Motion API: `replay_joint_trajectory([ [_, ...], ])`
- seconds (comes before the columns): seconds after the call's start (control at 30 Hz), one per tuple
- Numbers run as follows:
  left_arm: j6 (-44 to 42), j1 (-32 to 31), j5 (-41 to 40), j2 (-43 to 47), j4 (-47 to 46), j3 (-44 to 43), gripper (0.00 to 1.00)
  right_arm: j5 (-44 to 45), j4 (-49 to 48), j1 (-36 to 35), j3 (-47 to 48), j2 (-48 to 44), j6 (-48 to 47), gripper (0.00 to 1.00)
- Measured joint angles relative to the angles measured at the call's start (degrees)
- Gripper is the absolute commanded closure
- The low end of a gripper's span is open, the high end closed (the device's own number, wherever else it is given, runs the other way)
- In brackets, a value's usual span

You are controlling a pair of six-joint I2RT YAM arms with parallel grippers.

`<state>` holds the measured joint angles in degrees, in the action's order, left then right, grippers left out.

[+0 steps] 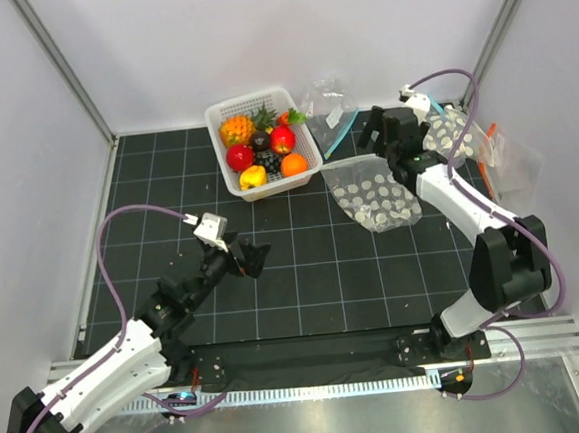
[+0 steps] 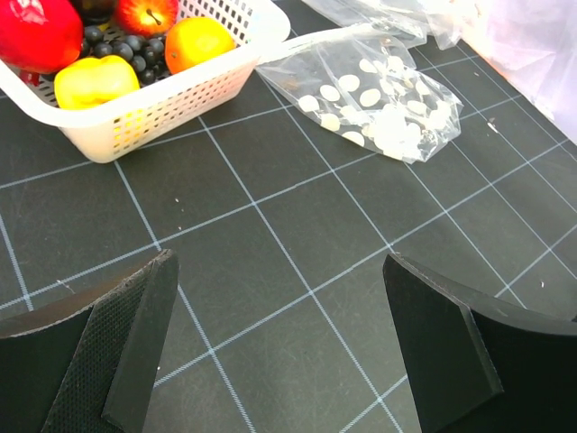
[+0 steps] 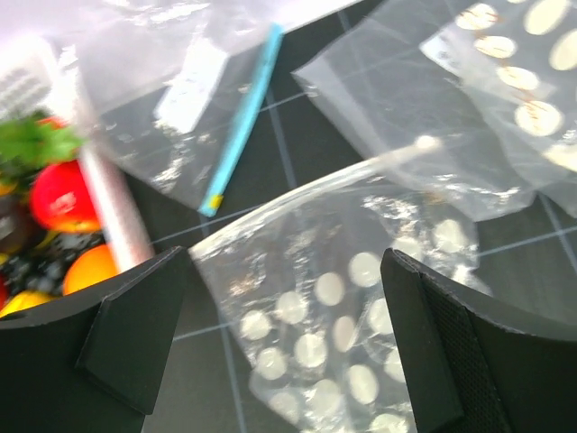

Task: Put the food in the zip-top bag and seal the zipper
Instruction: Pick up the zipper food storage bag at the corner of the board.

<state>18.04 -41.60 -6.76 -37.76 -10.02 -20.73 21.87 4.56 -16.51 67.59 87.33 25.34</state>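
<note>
Two shiny red apples [image 1: 240, 157], an orange [image 1: 293, 164] and a yellow bell pepper [image 1: 253, 176] sit together in a white basket [image 1: 277, 187]. The clear, floppy zip-top bag [image 1: 329, 108] lies crumpled just right of the basket. Its thin blue zipper [image 3: 242, 117] runs slanted along one edge.

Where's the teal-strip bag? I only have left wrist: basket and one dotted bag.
Observer: The zip-top bag lies right of the basket, toward the back wall, beyond that dotted bag.
Operator: Right arm near it?
Observer: The right gripper hangs open over the dotted bag's far end; the zipper shows just ahead in its wrist view.
Operator: Anything bagged?
Observer: No. The food sits in the basket; none shows inside the zip-top bag.
</note>
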Motion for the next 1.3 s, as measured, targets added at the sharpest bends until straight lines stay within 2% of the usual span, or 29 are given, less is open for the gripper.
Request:
replay_joint_trajectory([
  [0.2, 0.63, 0.0, 0.66, 0.44, 0.02, 0.0, 0.0, -1.7, 3.76, 5.86, 5.33, 6.93, -0.5, 0.05],
  [0.37, 1.27, 0.0, 0.63, 0.59, 0.07, 0.0, 0.0, 0.31, 6.12, 5.77, 11.28, 15.3, -3.19, 0.1],
  [0.57, 1.44, 0.0, 0.72, -0.52, 0.07, 0.0, 0.0, 4.98, 6.78, 5.6, 12.57, 21.81, -8.76, 0.15],
  [0.77, 1.49, 0.0, 1.07, -1.95, 0.04, 0.0, 0.0, 8.83, 6.14, 5.62, 16.76, 27.32, -15.61, 0.15],
  [1.13, 1.46, 0.0, 1.95, -3.89, 0.0, -0.13, 0.0, 11.65, 10.34, 6.27, 32.41, 39.71, -24.85, 0.14],
  [1.23, 1.46, 0.0, 1.97, -4.24, 0.0, -0.13, 0.0, 12.17, 12.41, 6.71, 33.4, 41.18, -25.44, 0.26],
  [1.27, 1.46, 0.0, 1.97, -4.24, 0.0, -0.13, 0.0, 12.59, 13.77, 6.91, 34.56, 41.99, -25.42, 0.42],
  [1.3, 1.46, 0.0, 1.97, -4.24, 0.0, -0.15, 0.0, 12.87, 14.82, 7.1, 35.8, 42.8, -25.38, 0.51],
])
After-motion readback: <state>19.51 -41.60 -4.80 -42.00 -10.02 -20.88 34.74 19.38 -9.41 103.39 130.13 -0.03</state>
